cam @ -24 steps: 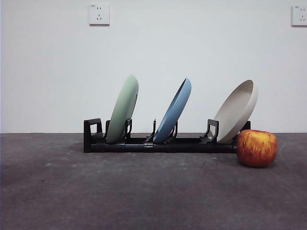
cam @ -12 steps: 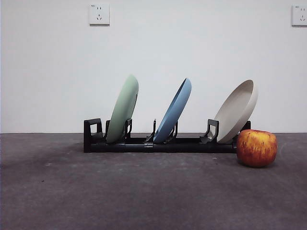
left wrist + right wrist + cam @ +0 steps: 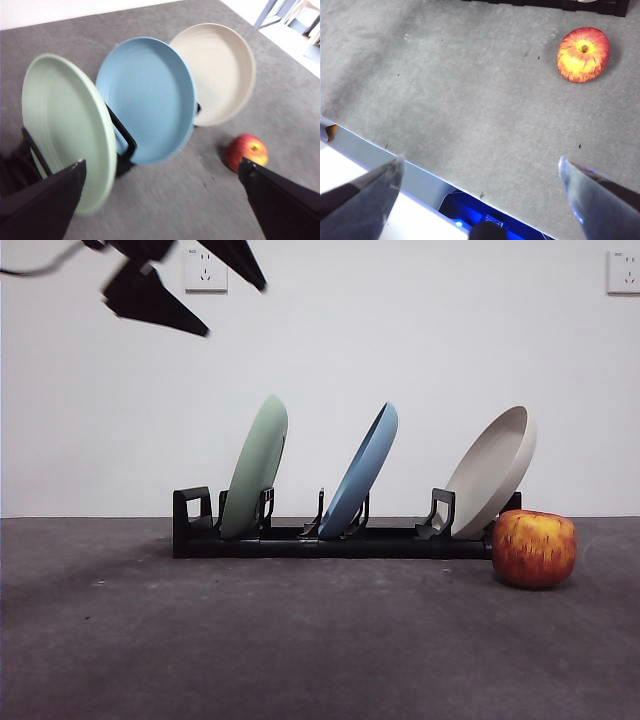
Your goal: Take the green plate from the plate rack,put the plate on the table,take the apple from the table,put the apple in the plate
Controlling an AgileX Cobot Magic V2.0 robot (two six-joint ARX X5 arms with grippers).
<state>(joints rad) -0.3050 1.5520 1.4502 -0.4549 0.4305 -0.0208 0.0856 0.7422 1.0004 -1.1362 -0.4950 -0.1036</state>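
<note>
The green plate [image 3: 257, 465] leans in the left slot of the black plate rack [image 3: 300, 540] on the dark grey table [image 3: 300, 640]. It also shows in the left wrist view [image 3: 60, 125]. The red apple [image 3: 534, 548] sits on the table at the rack's right end and shows in the left wrist view [image 3: 246, 151] and the right wrist view [image 3: 583, 54]. My left gripper [image 3: 237, 310] is open, high above the rack's left end; in its own view [image 3: 162, 165] it is empty. My right gripper [image 3: 481, 160] is open and empty above the table's near edge.
A blue plate [image 3: 362, 470] stands in the rack's middle slot and a beige plate [image 3: 492, 470] in the right slot, next to the apple. The table's edge [image 3: 380, 150] runs below the right gripper. Two wall sockets sit on the white wall behind.
My left gripper has come into the front view at the top left, above the rack. Plates, rack and apple have not moved.
</note>
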